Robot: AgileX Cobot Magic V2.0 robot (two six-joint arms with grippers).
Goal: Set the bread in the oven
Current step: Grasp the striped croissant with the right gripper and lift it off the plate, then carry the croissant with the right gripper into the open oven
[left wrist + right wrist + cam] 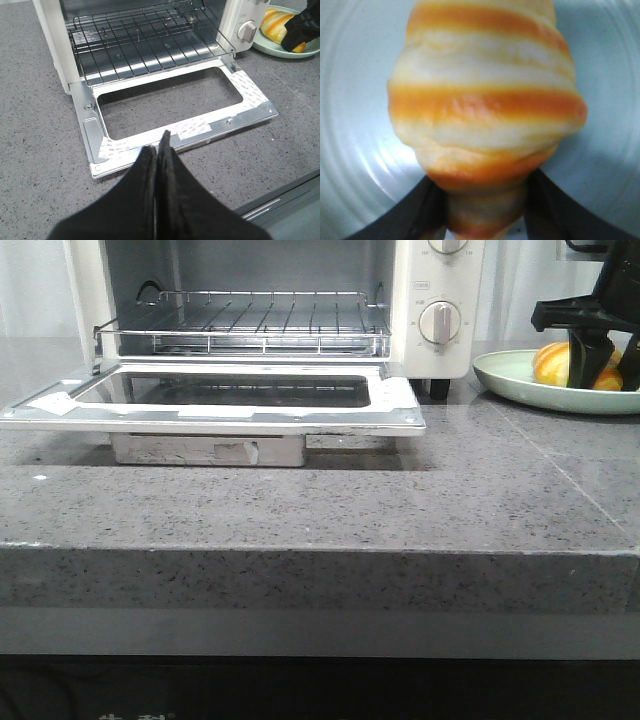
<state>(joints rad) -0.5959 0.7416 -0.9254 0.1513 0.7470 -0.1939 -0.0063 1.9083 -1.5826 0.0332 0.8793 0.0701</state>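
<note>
The right gripper reaches down into the plate, its fingers straddling the narrow end of the bread, one on each side. In the right wrist view the dark fingers flank the roll's tip closely, but whether they press it or merely sit beside it cannot be told. The bread lies on the plate directly between and ahead of those fingers, striped orange-brown and pale yellow, glossy. In the front view the plate sits on the counter just to the right of the oven, near its lower dial. The left gripper has its fingers pressed together with nothing between them, hovering above the counter just in front of the oven's door. That door lies folded down flat ahead of the left gripper, its glass framed in metal with white stickers at the corners. Beyond the door the rack sits in the cavity, bare. The plate and bread lie off to the far right of the left gripper, past the oven's dial side.
</note>
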